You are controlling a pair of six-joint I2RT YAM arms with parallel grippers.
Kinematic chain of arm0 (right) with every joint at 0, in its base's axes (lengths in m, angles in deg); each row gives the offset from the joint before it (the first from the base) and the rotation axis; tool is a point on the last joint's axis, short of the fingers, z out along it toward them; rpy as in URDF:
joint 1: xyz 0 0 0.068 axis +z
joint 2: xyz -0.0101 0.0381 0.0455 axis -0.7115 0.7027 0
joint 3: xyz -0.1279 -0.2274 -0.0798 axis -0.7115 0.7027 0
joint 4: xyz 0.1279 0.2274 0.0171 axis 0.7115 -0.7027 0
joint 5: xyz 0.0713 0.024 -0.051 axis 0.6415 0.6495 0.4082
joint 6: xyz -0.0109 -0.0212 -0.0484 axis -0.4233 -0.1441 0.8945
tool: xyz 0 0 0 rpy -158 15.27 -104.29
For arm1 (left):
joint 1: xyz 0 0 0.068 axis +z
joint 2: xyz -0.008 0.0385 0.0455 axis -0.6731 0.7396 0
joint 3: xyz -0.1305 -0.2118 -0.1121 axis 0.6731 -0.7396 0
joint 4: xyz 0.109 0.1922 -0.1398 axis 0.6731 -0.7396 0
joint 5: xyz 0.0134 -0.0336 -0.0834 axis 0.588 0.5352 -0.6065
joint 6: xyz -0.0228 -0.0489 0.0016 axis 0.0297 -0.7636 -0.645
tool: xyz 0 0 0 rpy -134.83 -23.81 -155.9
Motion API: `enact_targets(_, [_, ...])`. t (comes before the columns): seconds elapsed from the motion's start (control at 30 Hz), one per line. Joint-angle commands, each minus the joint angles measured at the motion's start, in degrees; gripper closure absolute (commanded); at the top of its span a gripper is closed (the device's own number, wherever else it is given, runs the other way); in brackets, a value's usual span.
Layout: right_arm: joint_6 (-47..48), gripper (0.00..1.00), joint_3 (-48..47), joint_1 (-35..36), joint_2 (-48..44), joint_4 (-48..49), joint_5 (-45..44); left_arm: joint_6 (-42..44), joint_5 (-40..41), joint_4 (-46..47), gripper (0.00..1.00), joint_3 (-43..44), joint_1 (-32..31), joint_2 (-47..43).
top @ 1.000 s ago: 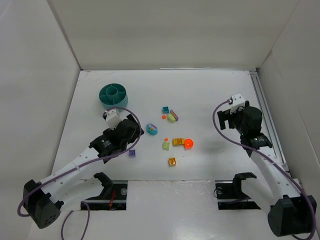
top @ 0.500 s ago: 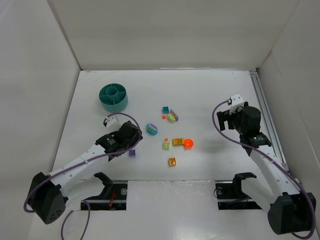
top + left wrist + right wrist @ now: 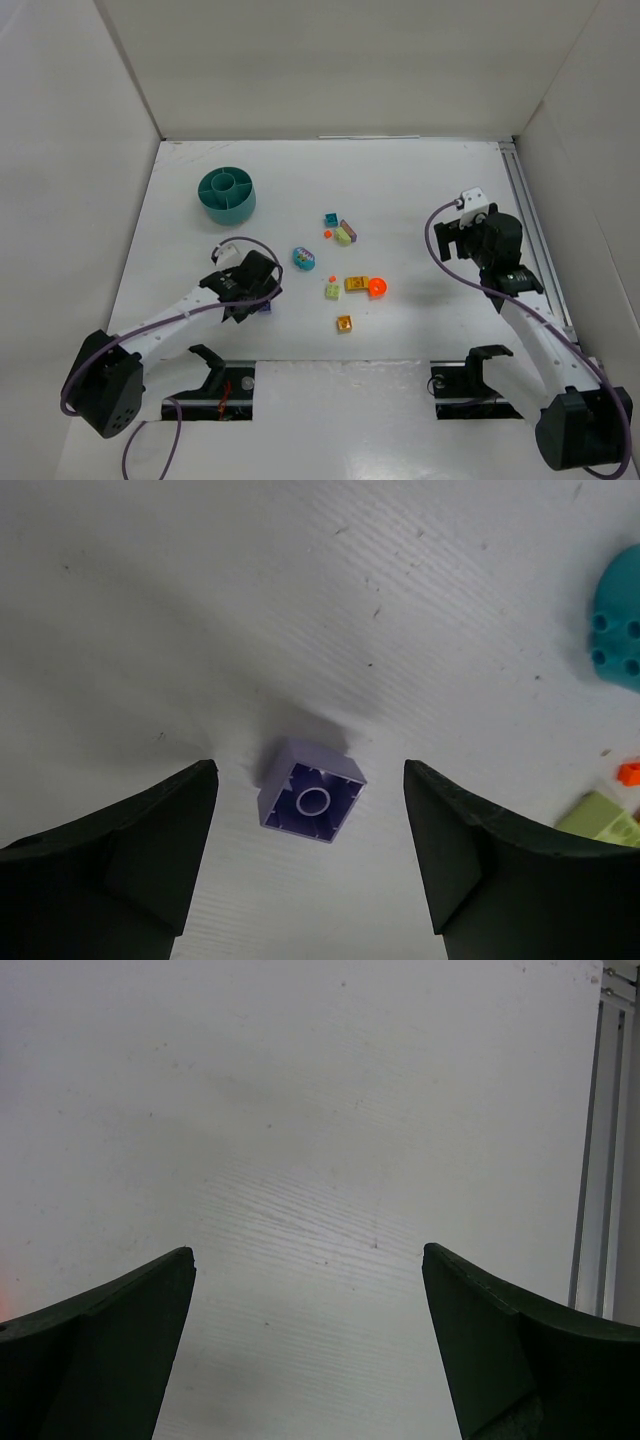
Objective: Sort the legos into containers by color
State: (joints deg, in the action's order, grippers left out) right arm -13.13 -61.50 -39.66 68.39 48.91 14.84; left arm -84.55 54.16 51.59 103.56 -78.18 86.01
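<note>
A small purple lego (image 3: 312, 800) lies upside down on the white table, hollow side toward the left wrist camera. My left gripper (image 3: 308, 802) is low over it and open, one finger on each side with a gap to the brick. From above, the left gripper (image 3: 256, 298) covers most of that lego. The other legos lie loose mid-table: a teal round piece (image 3: 304, 258), a lime bit (image 3: 332, 291), a yellow brick (image 3: 356, 283), an orange round piece (image 3: 378, 288). The teal divided bowl (image 3: 227, 193) stands at the back left. My right gripper (image 3: 307, 1270) hangs open over bare table.
More bits lie behind the cluster: a teal brick (image 3: 330, 219), a tiny orange bit (image 3: 327, 235), a lime-and-purple piece (image 3: 346, 232), and an orange-yellow brick (image 3: 344, 323) nearer the front. White walls enclose the table. A metal rail (image 3: 592, 1160) runs along the right edge.
My left gripper has moved toward the near edge and down over the purple lego, and its jaws have narrowed somewhat. The right arm has not moved.
</note>
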Motion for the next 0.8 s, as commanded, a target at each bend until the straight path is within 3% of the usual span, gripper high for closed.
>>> enact_targets(0.0, [-0.63, 0.00, -0.52, 0.28, 0.71, 1.40, -0.24, 1.52, -2.90, 1.18, 0.28, -2.19, 0.19, -1.20])
enact_targets(0.33, [-0.63, 0.00, -0.52, 0.28, 0.72, 1.40, -0.24, 3.36, -2.90, 1.88, 0.43, -2.20, -3.41, 3.09])
enact_targets(0.5, [-0.63, 0.00, -0.52, 0.28, 0.72, 1.40, -0.24, 2.84, -2.37, 1.88, 0.56, -1.67, -3.41, 5.12])
enact_targets(0.67, [-0.63, 0.00, -0.52, 0.28, 0.19, 1.40, -0.76, 1.61, -1.33, 1.36, 0.58, -1.67, -3.41, 5.65])
enact_targets(0.77, [-0.63, 0.00, -0.52, 0.28, 0.19, 1.40, -0.76, 1.61, -0.80, 1.36, 0.64, -1.14, -3.41, 6.35])
